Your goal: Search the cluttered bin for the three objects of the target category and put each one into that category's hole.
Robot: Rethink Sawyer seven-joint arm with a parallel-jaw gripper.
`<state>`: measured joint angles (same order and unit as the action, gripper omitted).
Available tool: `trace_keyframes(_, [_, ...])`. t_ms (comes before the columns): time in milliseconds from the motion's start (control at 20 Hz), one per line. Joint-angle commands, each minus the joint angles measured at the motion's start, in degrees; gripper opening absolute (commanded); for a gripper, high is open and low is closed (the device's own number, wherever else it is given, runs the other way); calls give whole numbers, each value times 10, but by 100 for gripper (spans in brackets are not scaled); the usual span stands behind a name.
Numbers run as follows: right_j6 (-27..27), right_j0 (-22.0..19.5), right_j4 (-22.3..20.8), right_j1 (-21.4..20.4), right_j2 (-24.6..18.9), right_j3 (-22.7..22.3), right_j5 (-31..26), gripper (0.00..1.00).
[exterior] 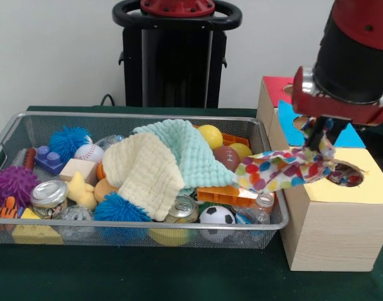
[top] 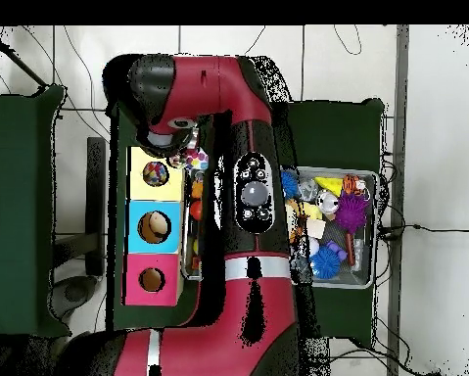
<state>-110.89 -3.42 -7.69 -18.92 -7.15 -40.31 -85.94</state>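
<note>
The red and black arm [exterior: 358, 50] fills the upper right of the front view and, seen from overhead, lies across the middle of the wire bin [top: 367, 227]. In the front view the bin [exterior: 9, 135] takes up the left and centre of the green table [exterior: 179, 276]. Just right of it stands a row of wooden boxes. The near one has a yellow top [exterior: 367, 185], the next a blue top [exterior: 351, 135], and the far one a red top [exterior: 276, 84]. Each top has a round hole.

The largest things in the bin are a mint knitted cloth [exterior: 188, 147] and a cream knitted cloth [exterior: 147, 172], heaped over the middle. Around them lie blue spiky balls [exterior: 119, 208], a purple spiky ball [exterior: 12, 183], a baseball [exterior: 88, 152], a small football [exterior: 228, 157], a soccer ball [exterior: 216, 215], tin cans [exterior: 48, 194] and a yellow star [exterior: 80, 190].

The gripper [exterior: 318, 139] hangs over the left edge of the yellow-topped box, its fingers closed on one end of a spotted multicoloured cloth [exterior: 276, 170]. The cloth trails down and left from the gripper to the bin's right rim. Its held end sits just left of the yellow box's hole [exterior: 347, 174], where more spotted fabric shows inside.
</note>
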Motion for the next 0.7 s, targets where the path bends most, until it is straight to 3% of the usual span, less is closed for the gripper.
trace_keyframes(50, [-40,13,30,-32,-26,-93,-8,0])
trace_keyframes(200, [-49,15,53,-32,-32,-126,4,0])
trace_keyframes(550, [-53,29,85,4,-41,-117,-19,0])
trace_keyframes(700, [-52,33,98,9,-41,-147,18,0])
